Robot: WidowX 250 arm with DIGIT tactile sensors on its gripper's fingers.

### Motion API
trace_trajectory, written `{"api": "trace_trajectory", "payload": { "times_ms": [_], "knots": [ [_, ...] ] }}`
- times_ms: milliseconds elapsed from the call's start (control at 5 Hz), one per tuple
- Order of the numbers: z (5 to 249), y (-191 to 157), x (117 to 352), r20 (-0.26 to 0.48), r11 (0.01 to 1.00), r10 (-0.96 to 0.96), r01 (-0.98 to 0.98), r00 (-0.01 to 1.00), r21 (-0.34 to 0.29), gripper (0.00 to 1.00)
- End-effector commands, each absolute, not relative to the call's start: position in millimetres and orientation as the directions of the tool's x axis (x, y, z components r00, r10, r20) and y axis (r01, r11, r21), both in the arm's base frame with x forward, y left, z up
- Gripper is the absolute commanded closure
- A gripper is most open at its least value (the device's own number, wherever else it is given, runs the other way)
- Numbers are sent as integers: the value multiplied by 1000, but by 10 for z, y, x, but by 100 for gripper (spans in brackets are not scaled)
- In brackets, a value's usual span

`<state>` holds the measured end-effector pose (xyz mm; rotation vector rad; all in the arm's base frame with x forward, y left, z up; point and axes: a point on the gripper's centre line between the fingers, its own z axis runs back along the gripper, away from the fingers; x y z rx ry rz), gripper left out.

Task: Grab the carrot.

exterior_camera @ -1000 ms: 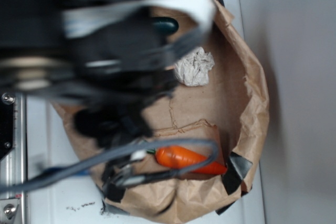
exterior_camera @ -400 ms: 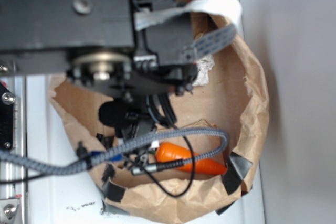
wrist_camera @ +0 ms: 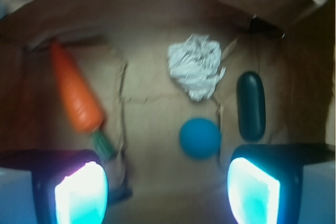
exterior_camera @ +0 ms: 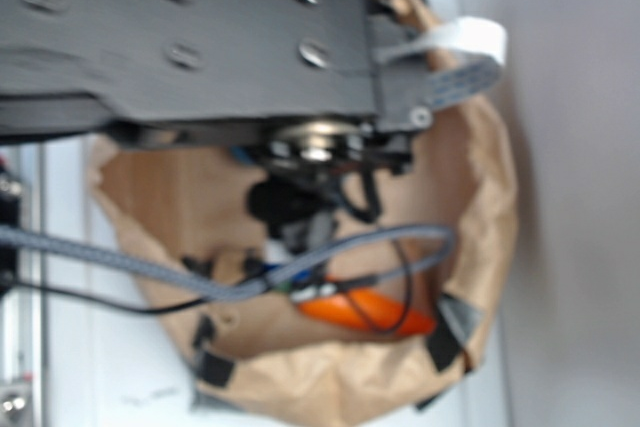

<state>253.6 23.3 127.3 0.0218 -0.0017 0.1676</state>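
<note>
Wrist view: gripper (wrist_camera: 165, 192) hangs over the brown paper bag (wrist_camera: 157, 3), fingers (wrist_camera: 81, 195) spread wide apart, holding nothing. Carrot (wrist_camera: 76, 93) lies along the bag floor's left edge — tip toward the far wall, green stem just beyond the left finger, not touching it. Crumpled white paper (wrist_camera: 195, 66) mid-floor, blue ball (wrist_camera: 200, 138) just below it, dark green capsule (wrist_camera: 251, 106) at the right edge. Exterior view — carrot (exterior_camera: 350, 309) partly behind cables (exterior_camera: 330, 257).

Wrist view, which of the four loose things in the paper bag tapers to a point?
The glossy orange plastic toy carrot at the left, with its green stem. The blue ball is round, the dark green capsule blunt-ended, the crumpled white paper wad shapeless.
</note>
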Motion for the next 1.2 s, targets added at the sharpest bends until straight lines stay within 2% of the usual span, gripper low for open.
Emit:
{"api": "trace_trajectory", "payload": {
  "times_ms": [0, 200, 400, 800, 1000],
  "knots": [
    [1065, -36, 2571, 162, 997, 19, -31, 987, 73, 0],
    [982, -209, 2585, 169, 998, -43, 34, 985, 56, 0],
    [936, -310, 2673, 143, 997, -73, 75, 987, -8, 0],
    [553, -403, 2852, 91, 994, -82, 88, 992, -63, 0],
    [424, -340, 2906, 103, 995, -55, 63, 993, -76, 0]
  ]
}}
